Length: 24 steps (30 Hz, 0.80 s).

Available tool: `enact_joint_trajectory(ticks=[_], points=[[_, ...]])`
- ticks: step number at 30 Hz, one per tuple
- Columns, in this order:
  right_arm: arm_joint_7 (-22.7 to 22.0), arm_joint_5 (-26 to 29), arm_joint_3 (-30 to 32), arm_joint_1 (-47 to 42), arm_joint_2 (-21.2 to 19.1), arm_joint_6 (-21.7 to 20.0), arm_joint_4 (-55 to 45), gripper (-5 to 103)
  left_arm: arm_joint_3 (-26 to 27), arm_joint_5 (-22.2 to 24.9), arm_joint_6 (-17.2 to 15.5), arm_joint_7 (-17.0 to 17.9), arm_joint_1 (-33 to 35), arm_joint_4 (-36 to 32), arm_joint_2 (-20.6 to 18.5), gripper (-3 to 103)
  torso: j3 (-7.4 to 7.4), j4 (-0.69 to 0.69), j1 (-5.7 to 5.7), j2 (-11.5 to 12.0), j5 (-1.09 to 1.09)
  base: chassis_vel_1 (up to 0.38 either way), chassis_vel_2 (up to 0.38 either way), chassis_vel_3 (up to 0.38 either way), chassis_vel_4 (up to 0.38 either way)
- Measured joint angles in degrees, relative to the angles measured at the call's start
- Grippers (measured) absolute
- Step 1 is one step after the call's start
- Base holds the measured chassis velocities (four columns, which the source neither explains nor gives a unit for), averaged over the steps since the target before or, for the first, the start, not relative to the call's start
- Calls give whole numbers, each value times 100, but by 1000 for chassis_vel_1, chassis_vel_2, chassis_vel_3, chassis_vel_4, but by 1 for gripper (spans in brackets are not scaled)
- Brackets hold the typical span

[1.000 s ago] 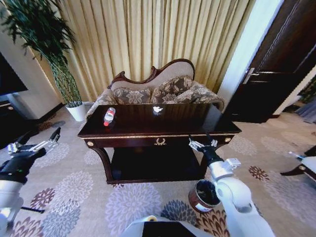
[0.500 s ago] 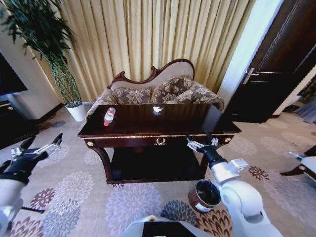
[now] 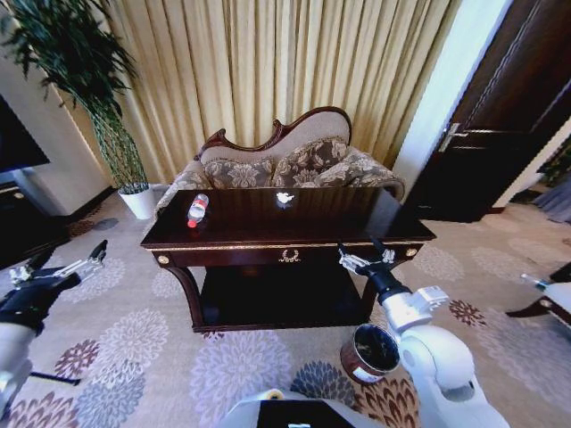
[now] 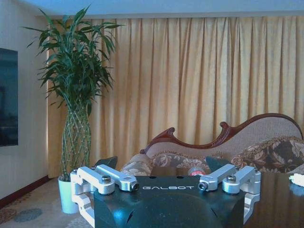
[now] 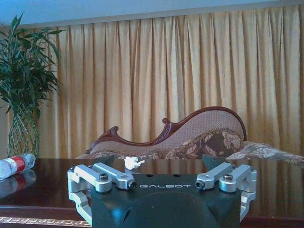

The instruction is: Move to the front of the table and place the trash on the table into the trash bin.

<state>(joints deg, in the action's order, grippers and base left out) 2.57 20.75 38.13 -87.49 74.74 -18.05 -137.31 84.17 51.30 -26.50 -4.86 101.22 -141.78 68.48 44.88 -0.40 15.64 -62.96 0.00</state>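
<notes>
right gripper [image 3: 363,259] – wide open | bottle [image 3: 197,210] – clear, red cap, lying flat

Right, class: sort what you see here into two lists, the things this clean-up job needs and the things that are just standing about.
Belongs to the job:
- table
- plastic bottle, lying on the table
- white crumpled scrap, on the table
- trash bin, on the carpet by the table's right leg
- left tool and right tool, both open

Just standing about:
- sofa
- potted plant
- curtains
- door
</notes>
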Motion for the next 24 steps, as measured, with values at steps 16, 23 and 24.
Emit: enact_joint_trajectory(ticks=[16,23,24], points=[[41,39,11,-31,-23,43,0,100,78,40,92,-114,49,-39,55,100,0,0,0,0,0,-46,43,44,-37],[43,83,16,-12,-65,45,33,100,76,39,104,-139,70,-62,99,100,0,0,1,1,0,-99,98,91,-86],[45,84,19,-8,-71,47,42,100,70,38,105,-140,71,-65,101,100,0,0,1,1,0,-111,94,99,-96]])
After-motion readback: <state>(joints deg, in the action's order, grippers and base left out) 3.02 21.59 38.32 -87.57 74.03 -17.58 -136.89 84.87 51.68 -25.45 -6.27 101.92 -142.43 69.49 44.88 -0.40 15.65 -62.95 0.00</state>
